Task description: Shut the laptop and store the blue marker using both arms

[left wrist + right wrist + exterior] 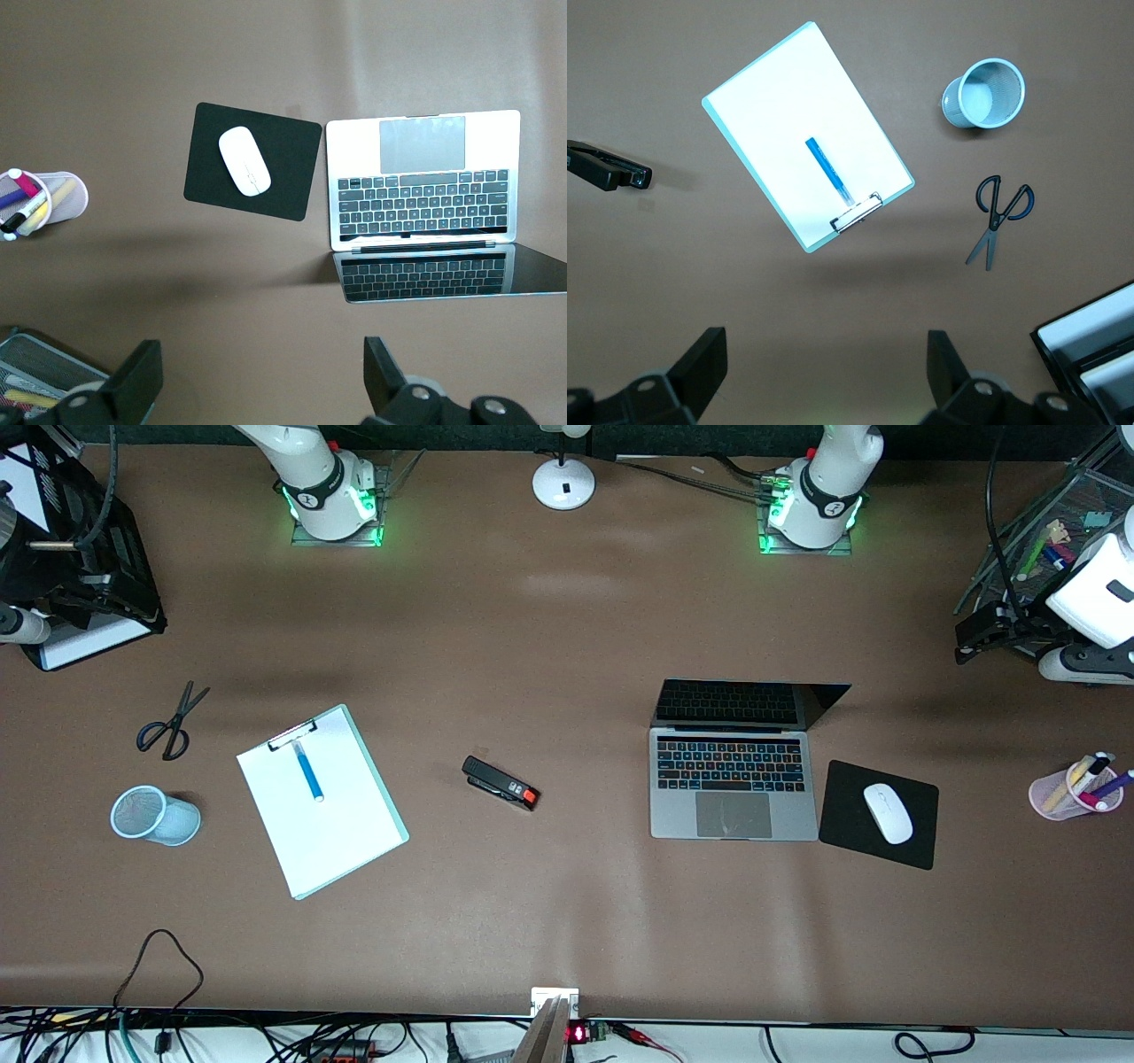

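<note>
Laptop sits open on the table toward the left arm's end, its screen up and its keys lit in colours. I see a black mouse pad just beside it with a white mouse on top. A pink cup of pens stands near the table edge at that same end.

I see the blue marker lying on the white paper of a clipboard, toward the right arm's end. A blue mesh cup stands upright near the clipboard, and black scissors lie farther from the camera than the cup. A black stapler rests around the middle of the table.

My left gripper hangs high over bare table by the laptop, fingers spread wide. My right gripper hangs high over bare table by the clipboard, fingers spread wide too.
</note>
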